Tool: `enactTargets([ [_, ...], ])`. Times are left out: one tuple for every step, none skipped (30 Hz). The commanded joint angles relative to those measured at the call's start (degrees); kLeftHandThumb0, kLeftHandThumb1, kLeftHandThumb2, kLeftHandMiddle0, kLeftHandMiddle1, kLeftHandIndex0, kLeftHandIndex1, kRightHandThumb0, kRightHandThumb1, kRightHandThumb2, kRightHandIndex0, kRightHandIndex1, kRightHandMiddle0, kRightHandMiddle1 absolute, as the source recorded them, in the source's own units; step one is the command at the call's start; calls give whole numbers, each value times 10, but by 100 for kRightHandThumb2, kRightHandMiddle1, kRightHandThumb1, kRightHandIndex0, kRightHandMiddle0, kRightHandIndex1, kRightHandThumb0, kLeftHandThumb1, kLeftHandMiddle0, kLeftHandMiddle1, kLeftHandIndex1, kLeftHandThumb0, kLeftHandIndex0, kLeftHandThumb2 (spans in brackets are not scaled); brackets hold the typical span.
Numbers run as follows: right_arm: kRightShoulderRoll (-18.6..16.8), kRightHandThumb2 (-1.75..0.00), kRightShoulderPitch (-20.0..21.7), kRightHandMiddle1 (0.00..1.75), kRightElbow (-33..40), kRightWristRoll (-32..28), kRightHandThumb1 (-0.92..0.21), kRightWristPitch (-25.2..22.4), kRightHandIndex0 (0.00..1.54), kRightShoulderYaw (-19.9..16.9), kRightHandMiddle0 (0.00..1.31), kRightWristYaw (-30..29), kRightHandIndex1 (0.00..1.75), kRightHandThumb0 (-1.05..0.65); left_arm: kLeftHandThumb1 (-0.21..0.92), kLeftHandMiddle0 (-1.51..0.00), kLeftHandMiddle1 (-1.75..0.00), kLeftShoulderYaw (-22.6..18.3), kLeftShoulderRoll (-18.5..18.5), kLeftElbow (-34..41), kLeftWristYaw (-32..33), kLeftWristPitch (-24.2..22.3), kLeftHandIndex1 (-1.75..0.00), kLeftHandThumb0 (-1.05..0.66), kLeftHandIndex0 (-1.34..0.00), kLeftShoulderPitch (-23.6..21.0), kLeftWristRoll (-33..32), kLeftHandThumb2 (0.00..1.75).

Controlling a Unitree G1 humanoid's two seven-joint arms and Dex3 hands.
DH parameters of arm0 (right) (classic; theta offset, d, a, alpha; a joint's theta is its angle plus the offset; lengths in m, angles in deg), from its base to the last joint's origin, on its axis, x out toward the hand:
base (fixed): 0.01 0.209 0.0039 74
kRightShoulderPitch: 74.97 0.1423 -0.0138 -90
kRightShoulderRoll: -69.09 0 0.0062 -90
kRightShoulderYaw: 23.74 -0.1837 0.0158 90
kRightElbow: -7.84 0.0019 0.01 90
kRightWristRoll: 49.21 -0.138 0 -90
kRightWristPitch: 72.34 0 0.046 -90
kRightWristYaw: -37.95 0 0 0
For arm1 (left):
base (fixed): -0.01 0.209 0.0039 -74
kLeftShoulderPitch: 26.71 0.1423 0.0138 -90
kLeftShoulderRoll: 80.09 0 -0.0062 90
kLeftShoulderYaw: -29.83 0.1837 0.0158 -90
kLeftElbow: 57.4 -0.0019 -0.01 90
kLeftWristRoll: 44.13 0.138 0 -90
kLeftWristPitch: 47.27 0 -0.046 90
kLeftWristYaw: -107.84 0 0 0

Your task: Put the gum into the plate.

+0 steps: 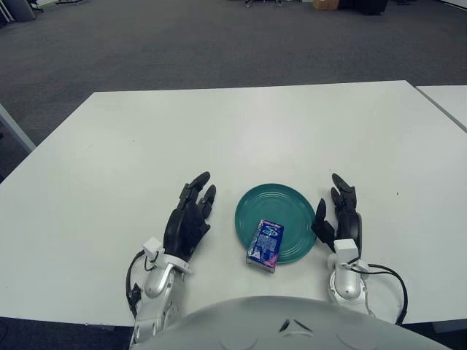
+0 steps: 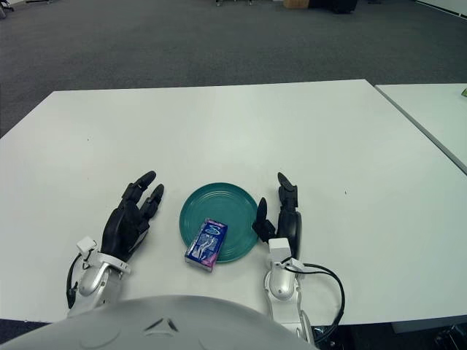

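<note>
A blue gum pack (image 1: 265, 244) lies across the near rim of the teal plate (image 1: 281, 204), part of it over the white table (image 1: 219, 131). My left hand (image 1: 188, 215) shows just left of the plate, fingers spread and holding nothing. On the plate's right side is my right hand (image 1: 337, 213), fingers extended, nothing in it, close to the rim. Neither hand touches the gum.
A second white table (image 1: 446, 98) stands at the far right. Grey carpet floor lies beyond the far table edge. A black cable (image 1: 390, 281) loops by my right wrist near the front edge.
</note>
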Motion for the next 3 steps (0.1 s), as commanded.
enactTargets([
  [7,-94,-18,64,-37,3,-92,-17,38,0,0,0,3,-89,92,-21,-1,-2,-5,-6,-5,12,-56,-105,0,1,2,101],
  [8,-94,-19,65,-37,4,-92,-15,38,0,0,-1,3,-89,92,-20,-1,-1,-6,-4,-5,12,-53,-104,0,2,4,101],
  [9,-94,-19,65,-40,5,-92,-12,38,0,0,-2,3,-89,92,-20,-1,0,-8,-5,-5,15,-53,-104,0,3,7,101],
])
